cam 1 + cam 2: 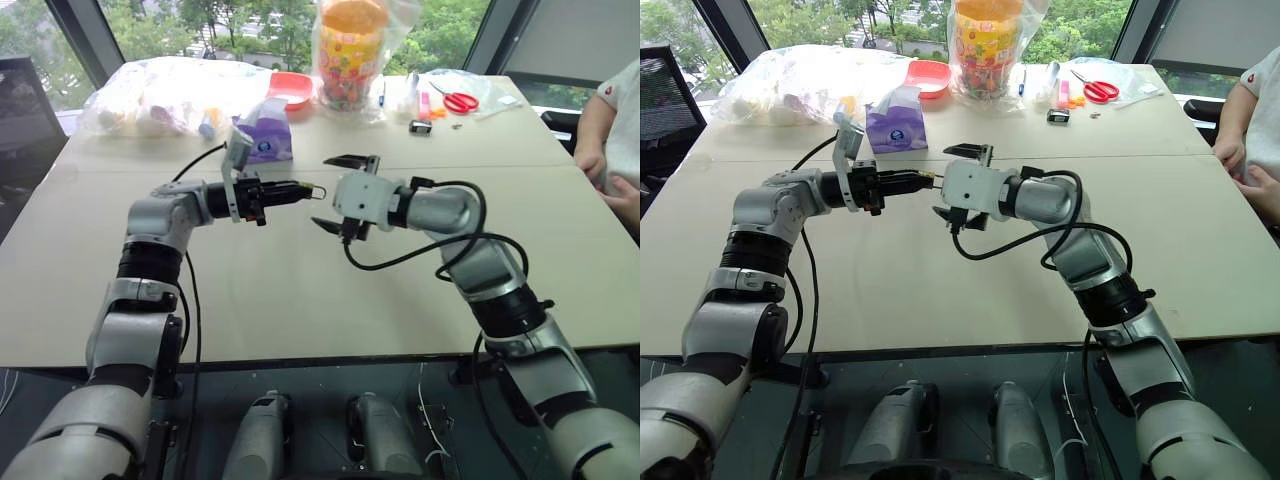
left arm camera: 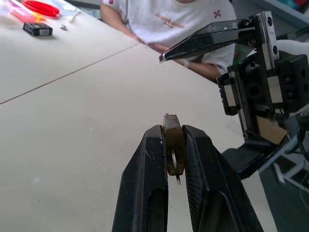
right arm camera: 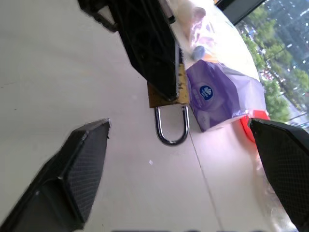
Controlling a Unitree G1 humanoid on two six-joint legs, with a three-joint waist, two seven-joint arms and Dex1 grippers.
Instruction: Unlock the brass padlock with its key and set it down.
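Left end effector (image 1: pixel 300 190) is clamped on the padlock (image 3: pixel 169 94) above the desk (image 1: pixel 300 290); right end effector (image 1: pixel 340 192) is held wide beside it. Padlock could slip if nudged.

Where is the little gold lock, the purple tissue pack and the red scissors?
brass padlock (image 3: pixel 179 89), right wrist view, on its gold body.
purple tissue pack (image 1: pixel 896 125), right eye view, on its front.
red scissors (image 1: pixel 1101 92), right eye view, on a handle.

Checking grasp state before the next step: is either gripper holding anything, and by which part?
The left gripper holds the brass padlock by its body, pinched between both fingers, with the shackle sticking out free. The right gripper is open, holding nothing.
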